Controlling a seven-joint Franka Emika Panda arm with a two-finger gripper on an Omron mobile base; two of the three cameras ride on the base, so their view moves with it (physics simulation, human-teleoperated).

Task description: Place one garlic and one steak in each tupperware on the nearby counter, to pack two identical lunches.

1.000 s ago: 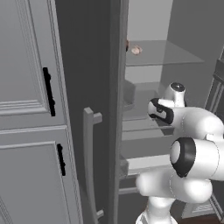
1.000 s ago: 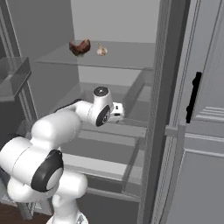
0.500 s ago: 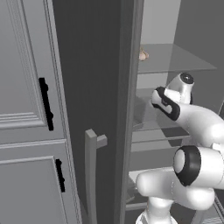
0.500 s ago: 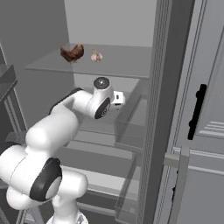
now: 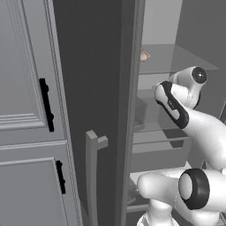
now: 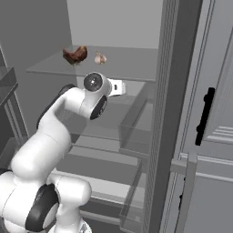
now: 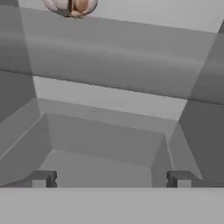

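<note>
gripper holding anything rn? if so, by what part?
Nothing held. The gripper is open, fingers wide apart with nothing between them; the garlic and steak sit on the shelf above.

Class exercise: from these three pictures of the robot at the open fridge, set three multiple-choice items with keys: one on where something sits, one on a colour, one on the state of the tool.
1. Where does the garlic lie?
A. on the upper glass shelf, right beside the steak
B. in the bottom drawer
C. on the floor outside the fridge

2. What colour are the cabinet handles?
A. gold
B. black
C. white

3. How is the tool?
A. shut on the garlic
C. shut on the steak
B. open and empty

Key:
1. A, since the right base view shows the pale bulb next to the brown-red steak on the upper shelf.
2. B, since the left base view shows dark bars on the grey panelled doors.
3. B, since in the hand view the two fingertips stand wide apart with nothing between them.
</note>
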